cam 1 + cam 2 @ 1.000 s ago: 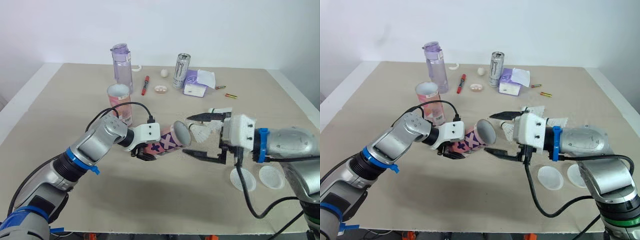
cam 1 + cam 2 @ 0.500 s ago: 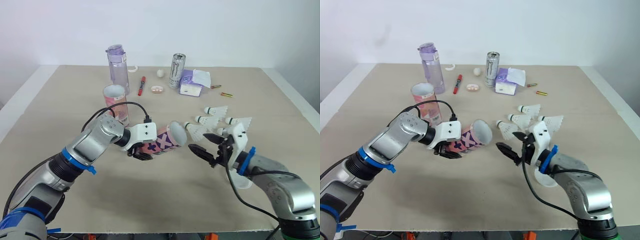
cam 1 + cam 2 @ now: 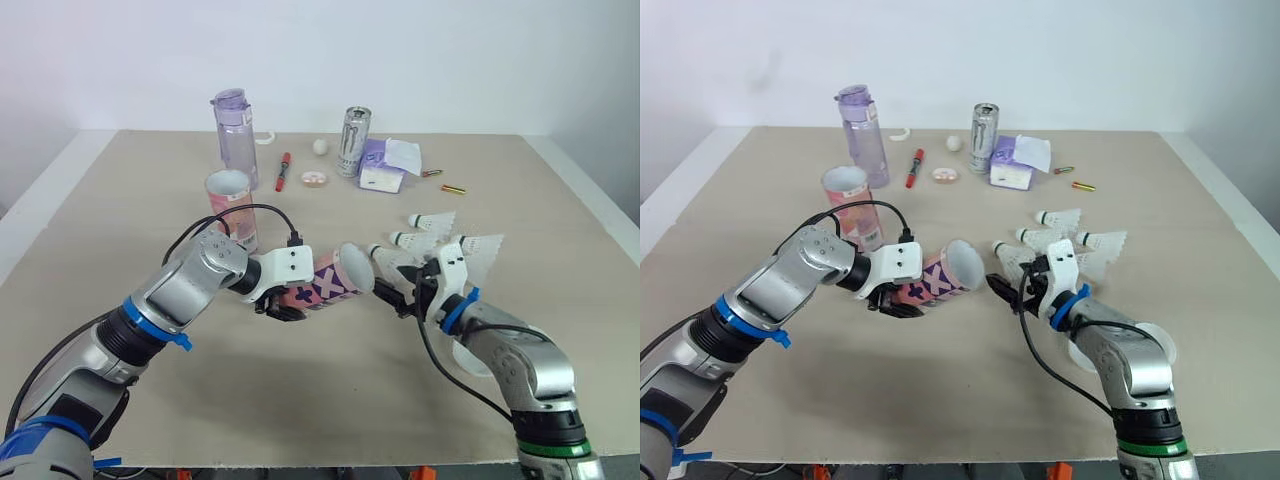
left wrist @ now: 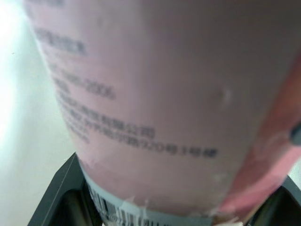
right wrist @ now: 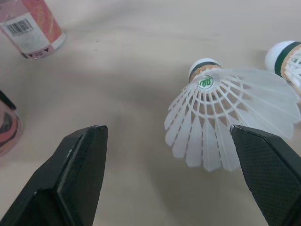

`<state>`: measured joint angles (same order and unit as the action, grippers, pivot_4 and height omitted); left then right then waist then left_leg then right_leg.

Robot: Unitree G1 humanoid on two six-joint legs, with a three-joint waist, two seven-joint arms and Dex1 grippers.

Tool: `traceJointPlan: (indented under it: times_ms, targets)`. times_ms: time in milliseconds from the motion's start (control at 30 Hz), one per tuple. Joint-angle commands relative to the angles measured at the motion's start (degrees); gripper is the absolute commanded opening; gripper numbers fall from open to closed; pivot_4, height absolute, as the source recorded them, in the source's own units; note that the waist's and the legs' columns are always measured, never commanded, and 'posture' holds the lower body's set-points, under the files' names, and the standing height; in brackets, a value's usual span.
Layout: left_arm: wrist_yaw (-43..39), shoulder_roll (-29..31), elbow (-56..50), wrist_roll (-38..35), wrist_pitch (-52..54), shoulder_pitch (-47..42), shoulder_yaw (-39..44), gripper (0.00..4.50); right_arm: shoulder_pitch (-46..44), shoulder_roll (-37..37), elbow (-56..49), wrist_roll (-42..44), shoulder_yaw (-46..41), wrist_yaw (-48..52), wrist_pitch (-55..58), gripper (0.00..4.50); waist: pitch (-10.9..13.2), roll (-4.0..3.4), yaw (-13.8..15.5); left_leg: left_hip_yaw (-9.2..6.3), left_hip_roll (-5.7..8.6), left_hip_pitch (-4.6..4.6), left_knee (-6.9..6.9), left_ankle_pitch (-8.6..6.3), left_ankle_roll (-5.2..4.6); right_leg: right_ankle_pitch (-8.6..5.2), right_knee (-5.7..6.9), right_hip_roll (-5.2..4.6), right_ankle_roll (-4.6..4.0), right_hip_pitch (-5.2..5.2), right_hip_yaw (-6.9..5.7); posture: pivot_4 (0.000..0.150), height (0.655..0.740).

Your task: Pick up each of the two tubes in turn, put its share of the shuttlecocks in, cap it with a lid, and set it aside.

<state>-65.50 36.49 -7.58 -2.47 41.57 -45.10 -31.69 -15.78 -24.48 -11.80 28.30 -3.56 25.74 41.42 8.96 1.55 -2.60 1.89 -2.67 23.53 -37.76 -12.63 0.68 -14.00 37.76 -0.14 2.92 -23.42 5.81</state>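
My left gripper (image 3: 283,301) is shut on a pink patterned tube (image 3: 327,284), held tilted just above the table with its open mouth toward the right. The left wrist view shows that tube (image 4: 164,108) pressed close between the fingers. A second pink tube (image 3: 233,205) stands upright behind it. Several white shuttlecocks lie right of the mouth, the nearest (image 3: 392,262) just beyond it. My right gripper (image 3: 401,298) is open and low, its fingers (image 5: 80,169) spread on either side of one shuttlecock (image 5: 225,113). A white lid (image 3: 1157,345) peeks out behind my right arm.
At the table's back stand a clear water bottle (image 3: 236,135), a drink can (image 3: 353,142) and a purple tissue pack (image 3: 385,170). A red pen (image 3: 284,170), a small white ball (image 3: 320,146) and two small batteries (image 3: 460,189) lie near them.
My right gripper has dropped from beside the tube's mouth toward the table and now sits close to the nearest shuttlecock. My left gripper keeps the tube almost still.
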Motion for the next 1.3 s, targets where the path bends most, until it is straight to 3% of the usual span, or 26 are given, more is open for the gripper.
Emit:
traceJointPlan:
  times_ms: [33,300,367,533,667,733,1000,1100,1300]
  targets:
    - [1.4,-0.2,0.4,1.5,0.8,0.5,0.1,2.92,-3.0,0.7,1.2,-0.9,-0.1,-0.5,-0.6,4.46,0.0,0.0,0.0,0.01,0.0,0.0,0.0,0.0,0.0,0.0,0.0,0.0,0.0,0.0,0.01,0.15,0.74]
    - [2.0,-0.5,0.5,1.6,0.8,0.8,0.3,2.92,-6.7,2.5,5.8,-3.4,0.5,-1.7,-1.2,4.46,0.0,0.0,0.0,0.02,0.02,0.02,0.0,0.0,0.0,-0.01,0.0,-0.01,0.03,0.0,0.04,0.15,0.74]
    - [2.1,-0.6,0.6,1.7,0.7,0.8,0.3,2.92,-7.2,3.0,6.5,-3.9,0.5,-1.8,-1.6,4.08,0.0,0.0,0.0,0.02,0.02,0.01,0.0,0.0,0.0,-0.01,0.0,-0.01,0.03,0.01,0.04,0.15,0.74]
    - [2.4,-0.8,0.7,1.8,0.7,0.8,0.2,2.92,-7.9,3.6,7.5,-4.8,0.8,-1.8,-2.0,2.53,0.0,0.0,0.0,0.04,0.04,0.01,0.0,0.0,0.0,-0.01,0.0,-0.02,0.04,0.02,0.09,0.15,0.74]
    - [2.5,-0.9,0.9,1.8,0.5,0.7,0.2,2.92,-8.1,3.8,7.8,-5.3,0.8,-1.5,-2.4,0.57,0.0,0.0,0.0,0.05,0.06,0.02,0.0,0.0,0.0,0.0,0.0,-0.02,0.06,0.02,0.14,0.15,0.74]
    - [2.6,-1.0,0.9,1.7,0.5,0.7,0.1,2.92,-8.1,3.8,7.7,-5.3,0.7,-1.4,-2.5,0.03,0.0,0.0,0.0,0.07,0.06,0.02,0.0,0.0,0.01,-0.01,0.0,-0.02,0.07,0.01,0.15,0.15,0.74]
    - [2.3,-1.1,1.0,1.7,0.2,0.6,0.1,2.92,-6.6,1.1,0.3,-4.0,-0.1,1.9,-3.0,0.03,0.0,-0.01,0.1,0.07,0.08,0.03,0.0,0.0,0.01,-0.03,0.0,-0.03,0.1,0.01,0.17,0.15,0.74]
    - [2.0,-1.0,1.2,1.7,-0.1,0.6,0.0,2.92,-5.8,-8.8,-8.6,-4.5,-2.2,8.9,-4.9,0.03,0.1,-0.11,0.2,0.06,0.13,0.08,0.0,0.0,0.0,-0.06,-0.01,-0.05,0.15,0.0,0.2,0.15,0.74]
    - [1.6,-1.0,1.8,1.8,-0.6,0.4,-0.1,2.92,-4.0,-22.4,-14.5,-3.8,-8.3,21.4,-14.9,0.03,0.1,-0.11,0.2,0.01,0.28,0.21,0.03,0.0,0.01,-0.16,-0.17,-0.09,0.31,0.01,0.34,0.15,0.74]
